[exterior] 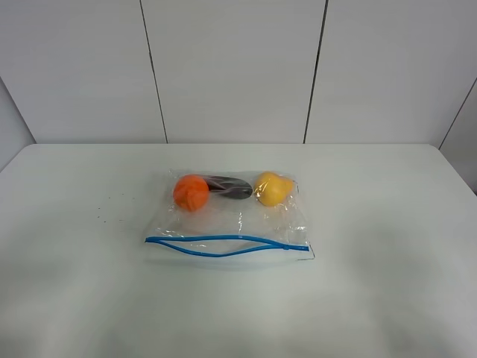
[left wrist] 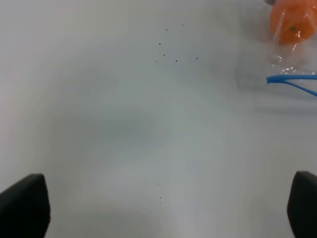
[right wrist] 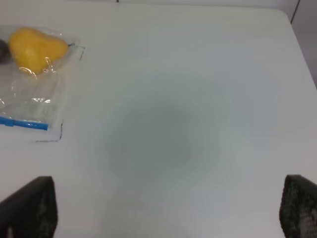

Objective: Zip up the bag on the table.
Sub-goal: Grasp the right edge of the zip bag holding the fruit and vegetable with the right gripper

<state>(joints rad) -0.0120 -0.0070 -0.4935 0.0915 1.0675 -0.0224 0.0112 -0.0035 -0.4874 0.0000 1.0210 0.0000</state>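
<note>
Bag lying flat at middle of desk. Blue zipper strip running along near edge, its two tracks gaping apart mid-length. Orange ball, dark purple item and yellow item sitting in row inside, along far edge. Left fingers standing spread wide, holding nothing, hovering over desk left of bag. Right fingers standing spread wide too, empty, hovering over desk right of bag.

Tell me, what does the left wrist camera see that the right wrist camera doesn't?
Only the left wrist camera shows the orange thing and tiny dark specks. Only the right wrist camera shows the yellow thing. Both show the bag, its blue zipper, the white table, and an open claw: the left claw or the right claw.
</note>
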